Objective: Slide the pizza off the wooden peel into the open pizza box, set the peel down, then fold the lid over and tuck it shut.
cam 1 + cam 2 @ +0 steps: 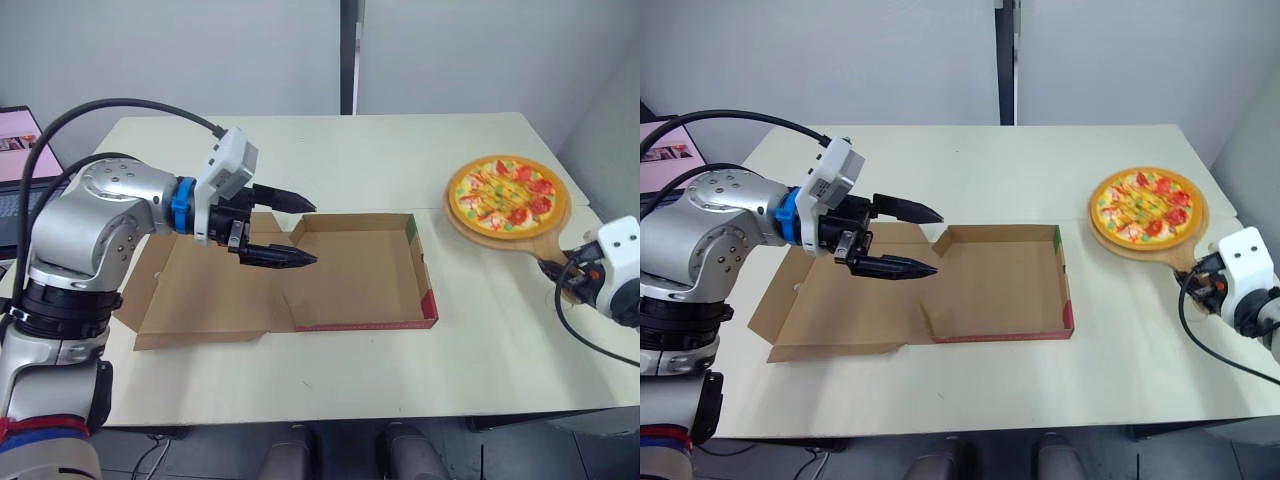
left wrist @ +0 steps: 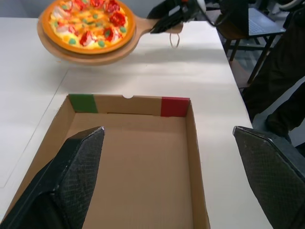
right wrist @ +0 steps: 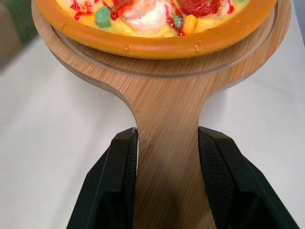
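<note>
A toy pizza (image 1: 505, 193) with red and green toppings lies on a round wooden peel (image 1: 497, 238) at the right side of the table. My right gripper (image 3: 167, 140) is shut on the peel's handle (image 3: 167, 109), near the table's right edge. The peel looks slightly raised off the table. The open cardboard pizza box (image 1: 360, 270) sits mid-table with its tray empty. Its lid (image 1: 200, 295) lies flat to the left. My left gripper (image 1: 312, 232) hovers open over the tray's left end, beside the hinge, holding nothing.
The pale table (image 1: 380, 150) has bare room behind and in front of the box. A laptop (image 1: 15, 170) stands off the table's far left. A chair (image 2: 248, 24) shows beyond the table's right edge in the left wrist view.
</note>
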Tool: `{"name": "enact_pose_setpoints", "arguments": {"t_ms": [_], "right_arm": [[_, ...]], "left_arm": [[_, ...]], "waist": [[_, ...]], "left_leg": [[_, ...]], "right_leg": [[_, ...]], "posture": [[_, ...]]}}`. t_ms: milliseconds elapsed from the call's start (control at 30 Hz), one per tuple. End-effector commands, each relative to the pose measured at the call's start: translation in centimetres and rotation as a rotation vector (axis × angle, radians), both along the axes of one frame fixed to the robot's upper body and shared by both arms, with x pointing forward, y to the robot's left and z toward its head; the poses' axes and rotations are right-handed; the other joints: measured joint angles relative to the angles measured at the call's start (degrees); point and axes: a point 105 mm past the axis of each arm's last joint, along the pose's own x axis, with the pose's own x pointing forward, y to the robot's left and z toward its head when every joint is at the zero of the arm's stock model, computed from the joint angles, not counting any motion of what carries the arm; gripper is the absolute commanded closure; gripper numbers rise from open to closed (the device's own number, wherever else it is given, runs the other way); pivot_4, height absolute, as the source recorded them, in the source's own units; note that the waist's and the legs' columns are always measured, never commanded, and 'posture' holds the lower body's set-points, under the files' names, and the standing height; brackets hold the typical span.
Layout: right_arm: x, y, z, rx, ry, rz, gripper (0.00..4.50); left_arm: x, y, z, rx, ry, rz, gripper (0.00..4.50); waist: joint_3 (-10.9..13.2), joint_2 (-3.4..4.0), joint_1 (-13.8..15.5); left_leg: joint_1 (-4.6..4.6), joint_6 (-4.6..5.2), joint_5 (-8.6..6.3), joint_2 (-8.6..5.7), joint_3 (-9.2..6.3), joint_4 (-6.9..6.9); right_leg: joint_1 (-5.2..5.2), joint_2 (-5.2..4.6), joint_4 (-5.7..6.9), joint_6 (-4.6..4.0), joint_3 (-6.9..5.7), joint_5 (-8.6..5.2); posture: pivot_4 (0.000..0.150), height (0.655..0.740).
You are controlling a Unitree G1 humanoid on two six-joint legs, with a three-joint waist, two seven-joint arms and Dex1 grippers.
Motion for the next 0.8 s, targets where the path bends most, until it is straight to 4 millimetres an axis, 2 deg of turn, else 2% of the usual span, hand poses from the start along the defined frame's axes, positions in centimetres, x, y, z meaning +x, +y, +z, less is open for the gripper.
{"name": "enact_pose_setpoints", "arguments": {"t_ms": [33,100,333,567,800], "right_arm": [[0.2,3.2,3.7,-0.049,-0.094,0.182,2.89],[0.5,5.0,3.9,-0.064,-0.089,0.271,2.89],[1.5,8.3,3.5,-0.147,-0.080,0.432,2.89],[1.8,9.8,2.6,-0.257,-0.090,0.529,2.89],[2.3,10.3,2.2,-0.344,-0.115,0.568,2.89]], "left_arm": [[-0.2,1.0,0.7,0.000,-0.042,0.031,0.00],[-0.6,1.5,0.6,0.011,-0.028,0.040,0.00],[-1.3,4.0,-0.8,0.091,0.004,0.112,0.00],[-2.1,6.2,-2.2,0.152,0.039,0.175,0.00],[-2.3,6.2,-2.6,0.153,0.039,0.181,0.00]], "waist": [[0.00,0.00,-0.14],[0.02,-0.03,-0.23],[0.10,-0.04,-0.10],[0.11,-0.05,0.21],[0.12,-0.04,0.15]], "left_leg": [[0.00,0.00,0.00,0.00,0.00,0.00],[-0.01,0.00,0.00,0.01,-0.02,0.00],[-0.05,0.00,0.00,0.03,0.00,0.01],[-0.08,0.00,0.00,0.03,-0.03,0.01],[-0.08,0.00,0.00,0.03,-0.02,0.02]], "right_leg": [[0.00,0.00,0.00,0.00,0.01,0.00],[-0.01,-0.01,0.00,0.00,-0.01,0.00],[-0.05,-0.03,-0.03,0.00,0.01,0.00],[-0.09,-0.07,-0.04,0.00,-0.01,0.00],[-0.09,-0.07,-0.03,-0.01,-0.02,0.00]], "posture": [[0.150,0.7318],[0.150,0.7318],[0.150,0.7318],[0.150,0.7318],[0.150,0.7318]]}}
